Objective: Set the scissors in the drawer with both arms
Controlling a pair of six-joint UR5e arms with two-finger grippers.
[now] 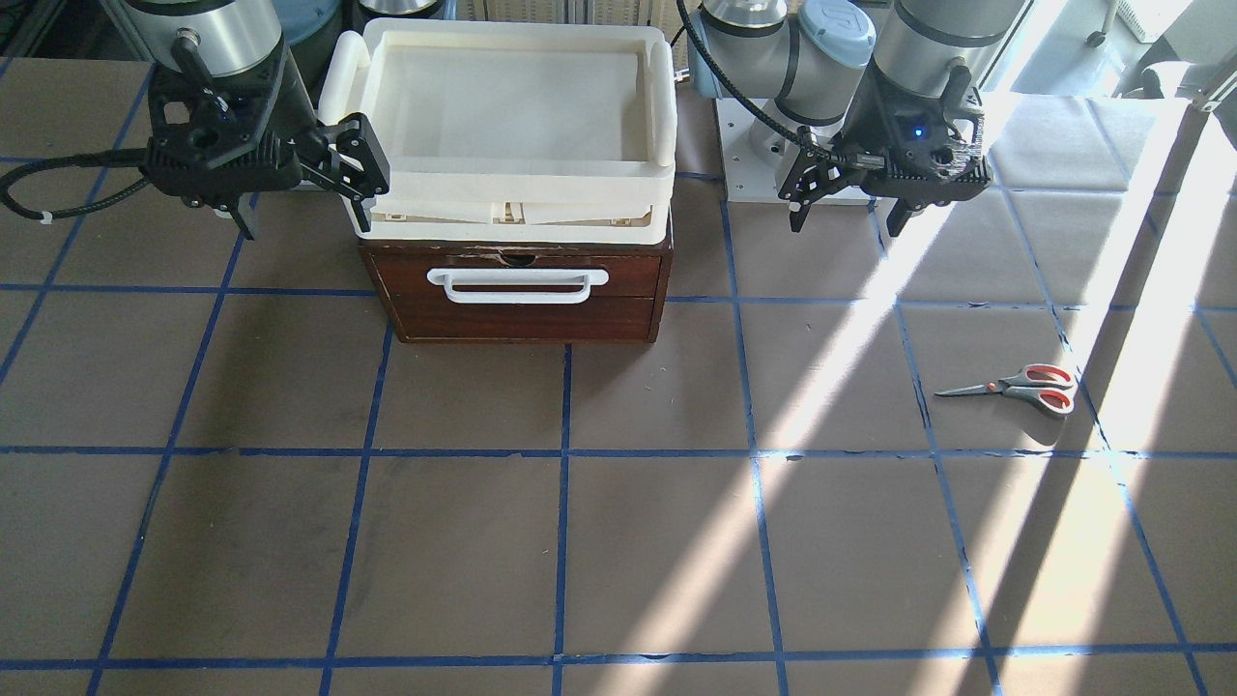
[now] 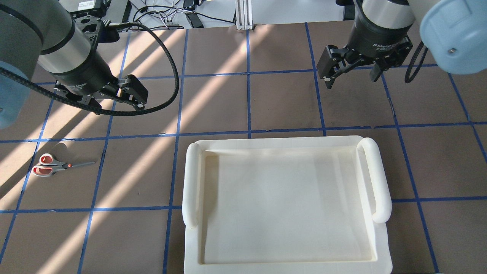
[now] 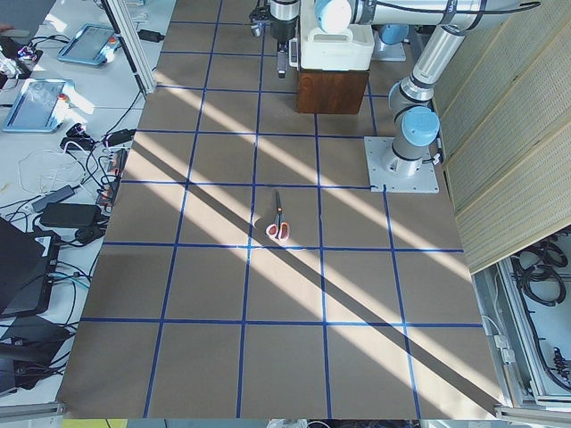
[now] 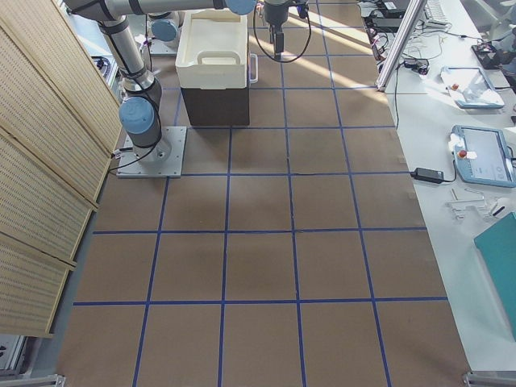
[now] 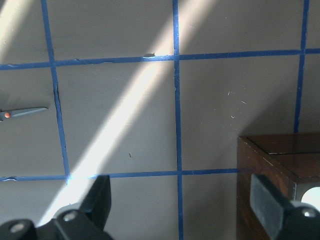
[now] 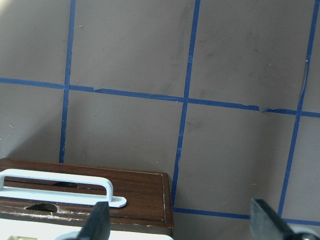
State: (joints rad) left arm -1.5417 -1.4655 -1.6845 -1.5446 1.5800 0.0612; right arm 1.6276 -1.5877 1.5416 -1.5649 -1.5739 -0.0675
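The scissors [image 1: 1024, 384], with orange-red and grey handles, lie flat on the brown table. They also show in the overhead view [image 2: 53, 166] and the exterior left view [image 3: 279, 225]; only their blade tips [image 5: 25, 112] show in the left wrist view. The dark-brown drawer [image 1: 522, 295] is shut, its white bar handle [image 1: 519, 283] facing outward, and it also shows in the right wrist view [image 6: 90, 187]. My left gripper [image 1: 846, 208] [image 2: 118, 102] hangs open and empty, behind the scissors. My right gripper [image 1: 304, 217] [image 2: 352, 78] is open and empty beside the drawer box.
A cream plastic tray [image 1: 512, 97] [image 2: 285, 140] sits on top of the drawer box. Blue tape lines grid the table. Strips of sunlight cross the scissors' side. The left arm's base plate [image 1: 763, 155] stands behind the left gripper.
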